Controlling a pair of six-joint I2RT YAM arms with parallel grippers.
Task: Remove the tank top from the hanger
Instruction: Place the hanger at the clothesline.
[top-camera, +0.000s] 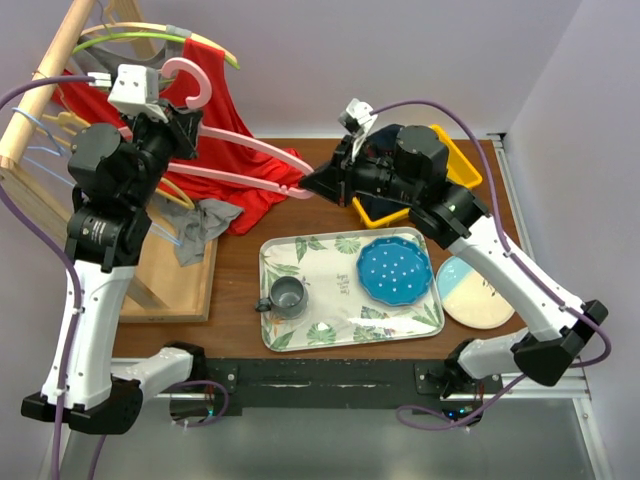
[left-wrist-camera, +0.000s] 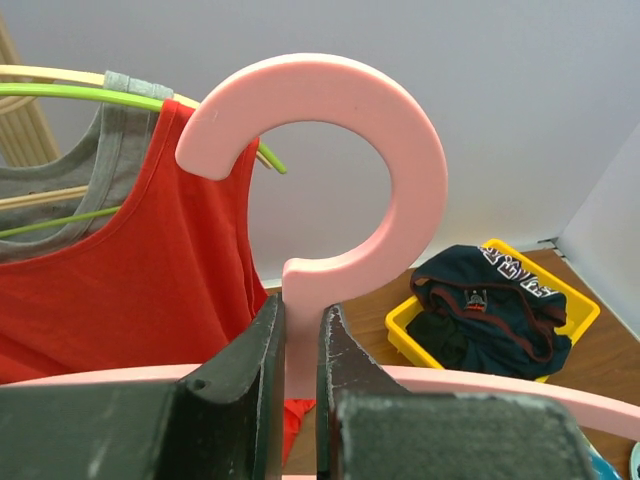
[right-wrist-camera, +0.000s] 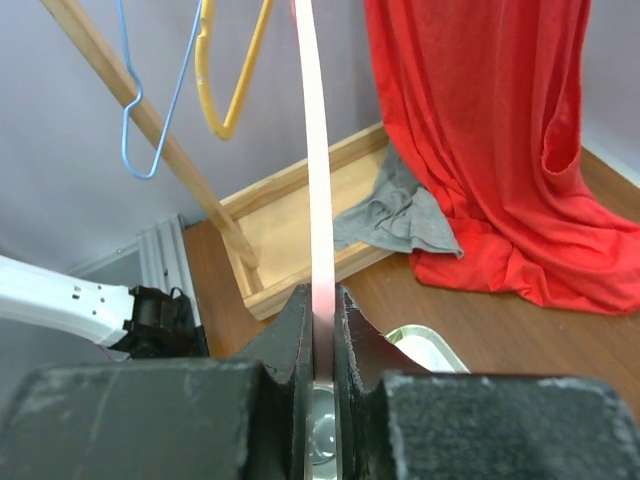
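The left gripper (top-camera: 178, 118) is raised at the far left, its fingers (left-wrist-camera: 255, 350) pinching the neck of the pink hanger (top-camera: 250, 160) just under the hook, which curls above the jaws in the left wrist view. The right gripper (top-camera: 312, 183) sits further right at the hanger's other end, its fingers (right-wrist-camera: 295, 320) pressed together on the thin pink arm that runs straight away from them.

The red tank top (top-camera: 225, 125) hangs at the far left behind the pink hanger. Its strap is up beside a green hanger (left-wrist-camera: 90, 95) that carries a gray tank top (left-wrist-camera: 115, 130), and its lower part is pooled on the table (top-camera: 238, 290) near the right gripper. Red fabric shows both between and below the hanger's arms. Whether a strap is looped over the pink hanger cannot be told.

A gray cloth (top-camera: 200, 225) lies crumpled at the foot of the wooden rack (top-camera: 185, 285), just beside the red hem. A blue wire hanger (right-wrist-camera: 140, 110) and a yellow hanger (right-wrist-camera: 225, 90) dangle from the rack's slanted bar.

On the far right a yellow bin (left-wrist-camera: 575, 300) holds a dark garment (left-wrist-camera: 490, 305). Nearer, a floral tray (top-camera: 310, 260) carries a gray mug (top-camera: 288, 295) on its left and a blue plate (top-camera: 395, 270) on its right.
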